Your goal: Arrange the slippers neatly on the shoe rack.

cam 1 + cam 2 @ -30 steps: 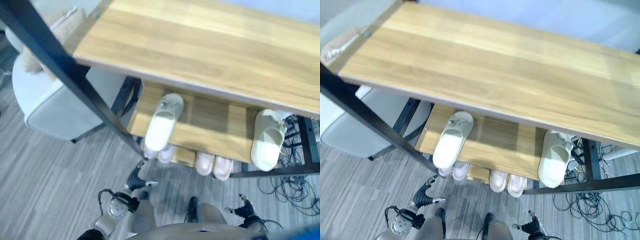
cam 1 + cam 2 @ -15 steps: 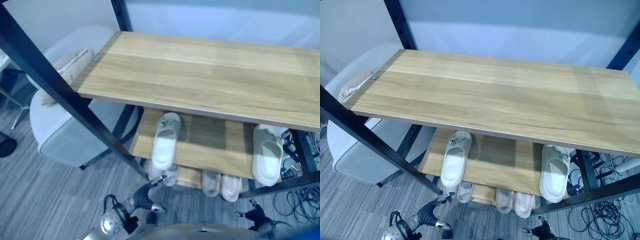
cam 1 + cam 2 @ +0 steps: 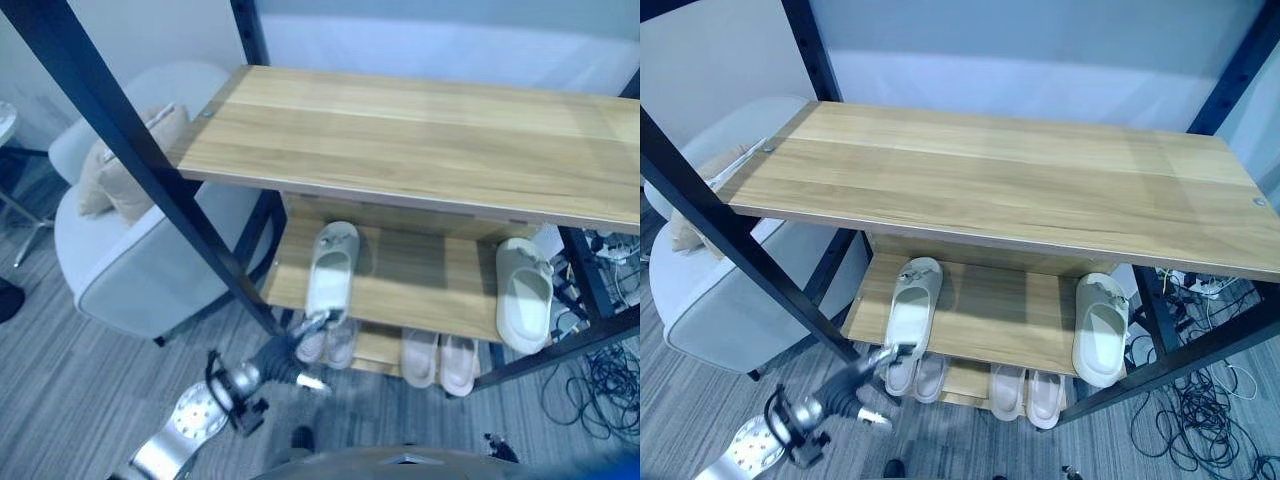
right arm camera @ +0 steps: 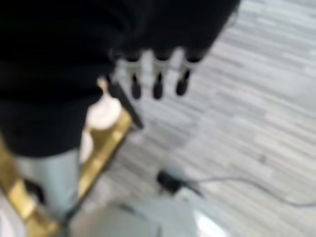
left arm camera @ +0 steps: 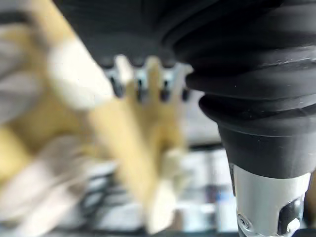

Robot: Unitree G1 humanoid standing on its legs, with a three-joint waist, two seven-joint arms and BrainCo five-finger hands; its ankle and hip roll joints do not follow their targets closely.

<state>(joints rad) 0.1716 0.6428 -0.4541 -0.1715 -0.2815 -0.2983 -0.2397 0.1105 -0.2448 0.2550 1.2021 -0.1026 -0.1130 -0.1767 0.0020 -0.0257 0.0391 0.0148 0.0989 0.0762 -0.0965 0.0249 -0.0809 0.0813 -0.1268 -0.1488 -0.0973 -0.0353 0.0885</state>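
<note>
Clearly the left hand [image 3: 872, 368] is the nearer one: it reaches up from the lower left toward the front edge of the shoe rack [image 3: 980, 190], its fingers straight and holding nothing, their tips just at the heel of the left slipper [image 3: 911, 313] on the middle shelf. That slipper lies with its long axis running front to back, heel toward the robot and slightly overhanging the shelf edge, so it sits directly ahead of the fingertips. Its mate, the right slipper [image 3: 1099, 327], lies well apart at the far right end of the same shelf, also front to back. Two more pairs [image 3: 1025, 391] rest on the lowest shelf below. The right hand [image 4: 157, 74] hangs over the floor, fingers straight and empty. Bringing the two slippers side by side probably means the left hand shifting its slipper rightward.
</note>
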